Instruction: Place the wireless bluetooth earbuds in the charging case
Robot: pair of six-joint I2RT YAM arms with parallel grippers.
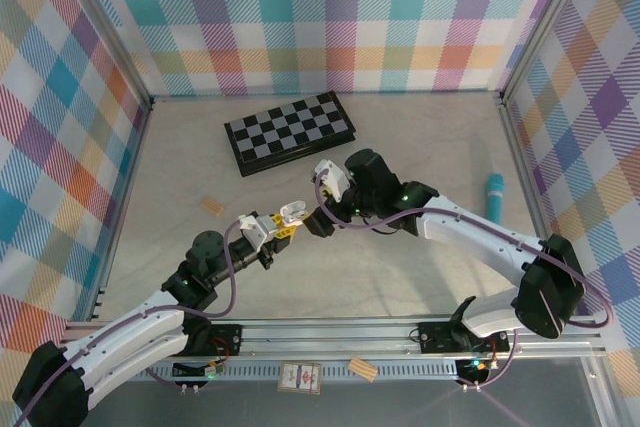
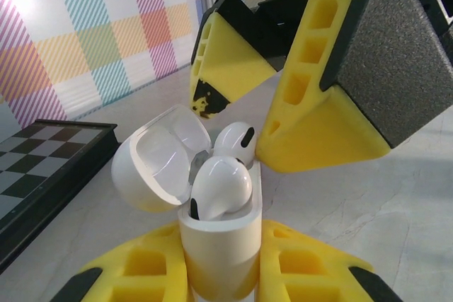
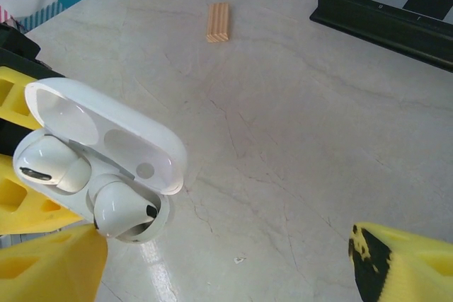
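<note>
Open room: the table (image 1: 420, 277) lies bare and pale across the middle and lower right of the top view, with plenty of free surface around both arms.
Borders: plaid walls (image 1: 330, 17) shut in the left, top and right; a metal rail (image 1: 330, 332) runs along the bottom edge by the arm bases.
Clutter: a folded board (image 1: 290, 132) sits upper centre, just above the right wrist; a small wooden block (image 1: 212, 205) lies flat left of centre; a teal tube (image 1: 495, 197) rests far right by the wall. All three are well apart from the action.
Left arm: the left gripper (image 1: 289, 219) is dead centre in the top view, jaws pinching the case (image 2: 219, 245) by its body. Its yellow pads (image 2: 106, 277) hug both sides at the bottom of the left wrist view.
Right arm: the right gripper (image 1: 315, 221) sits just right of the case, jaws spread wide and holding nothing. Seen from the left wrist, its fingers (image 2: 318, 118) hang close over the open case at upper right; contact is too close to call.
Where: the earbuds (image 2: 221, 187) are both in the case, side by side in its wells, beside the lid (image 2: 159, 167), which is swung open toward the left.
Look: two white, glossy buds. The nearer one stands proud of the rim with a dark slot low on its side; the farther one sits lower and shows a dark oval patch.
</note>
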